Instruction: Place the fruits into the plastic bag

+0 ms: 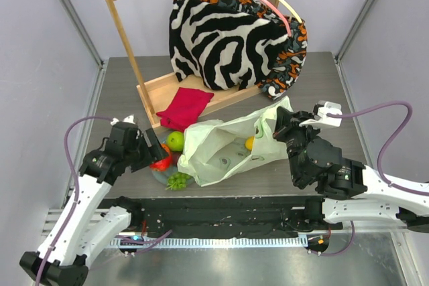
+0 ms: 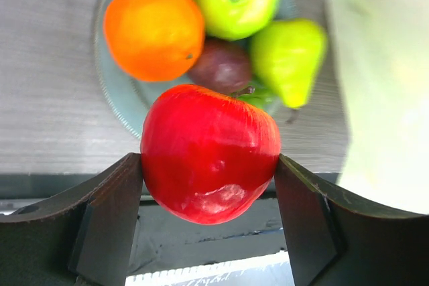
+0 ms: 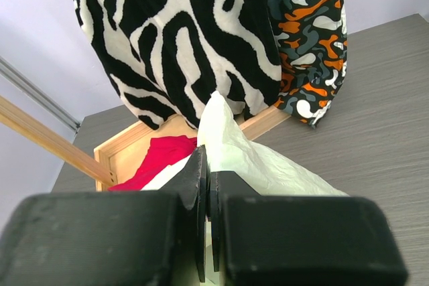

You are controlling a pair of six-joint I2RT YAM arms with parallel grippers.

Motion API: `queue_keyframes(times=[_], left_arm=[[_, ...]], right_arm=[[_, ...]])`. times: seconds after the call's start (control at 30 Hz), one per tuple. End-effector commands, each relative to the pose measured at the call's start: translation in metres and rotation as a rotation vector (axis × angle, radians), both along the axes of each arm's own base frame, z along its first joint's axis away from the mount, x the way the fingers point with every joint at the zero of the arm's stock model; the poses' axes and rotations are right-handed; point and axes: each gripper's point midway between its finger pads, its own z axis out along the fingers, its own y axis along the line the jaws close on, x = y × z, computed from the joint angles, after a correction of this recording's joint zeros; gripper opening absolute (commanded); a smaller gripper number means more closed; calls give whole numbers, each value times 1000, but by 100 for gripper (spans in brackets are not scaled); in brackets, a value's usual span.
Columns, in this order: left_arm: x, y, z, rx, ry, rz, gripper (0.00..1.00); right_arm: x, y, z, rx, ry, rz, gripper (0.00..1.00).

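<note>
Left gripper (image 2: pixel 209 173) is clamping the glossy red toy apple (image 2: pixel 209 149), right gripper (image 3: pixel 208 177) is pinching the crinkly pale-green plastic bag (image 1: pixel 216 144) open, so carrying level and releasing deep inside looks wise.

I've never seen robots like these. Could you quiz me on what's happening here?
1. True or false: the left gripper grips the orange.
2. What does the right gripper pinch? A red cloth; B plastic bag; C zebra fabric.
3. What colour is the fruit already inside the bag?
Key: 1 false, it grips the red apple; 2 B; 3 yellow.
</note>
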Motion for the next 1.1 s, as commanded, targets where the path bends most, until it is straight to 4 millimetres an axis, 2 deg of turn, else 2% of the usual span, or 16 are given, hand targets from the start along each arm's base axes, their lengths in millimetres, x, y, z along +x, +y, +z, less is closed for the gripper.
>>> queue_keyframes(times=[0.0, 0.17, 0.23, 0.33, 0.37, 0.43, 0.47, 0.53, 0.57, 0.6, 0.63, 0.7, 0.77, 0.87, 1.0, 1.07], left_arm=[[12, -5, 50, -33, -201, -68, 62], [37, -11, 118, -87, -468, -71, 59], [51, -19, 158, -139, -613, -83, 58], [66, -37, 201, -211, -738, -143, 58], [69, -41, 228, -239, -801, -159, 58], [77, -62, 237, -287, -788, -244, 56], [78, -69, 259, -313, -836, -273, 55], [83, -90, 267, -316, -844, -340, 55], [71, -107, 285, -327, -886, -403, 55], [73, -111, 292, -290, -911, -388, 55], [77, -125, 287, -242, -913, -440, 56], [56, -160, 298, -274, -924, -559, 56], [38, -196, 289, -305, -892, -706, 56], [7, -229, 279, -336, -886, -910, 57], [-22, -236, 264, -370, -870, -1057, 57], [-23, -232, 247, -349, -837, -1056, 57]], right_arm=[[1, 1, 6, 53, -5, -7, 1], [1, 2, 5, 53, -5, -4, 1], [1, 3, 5, 49, -5, -2, 1], [1, 3, 5, 49, -5, -1, 1], [1, 3, 5, 49, -5, -1, 1], [1, 3, 4, 49, -5, 1, 1], [1, 3, 5, 52, -5, 1, 1], [1, 3, 4, 49, -5, -1, 1], [1, 3, 4, 50, -5, 1, 1], [1, 3, 4, 50, -5, 1, 1], [1, 3, 4, 49, -5, 1, 1], [2, 3, 4, 46, -5, -2, 1], [2, 3, 5, 41, -5, -3, 1], [2, 2, 6, 41, -5, -4, 1], [1, 0, 7, 44, -6, -6, 1], [1, -1, 7, 44, -6, -10, 1]])
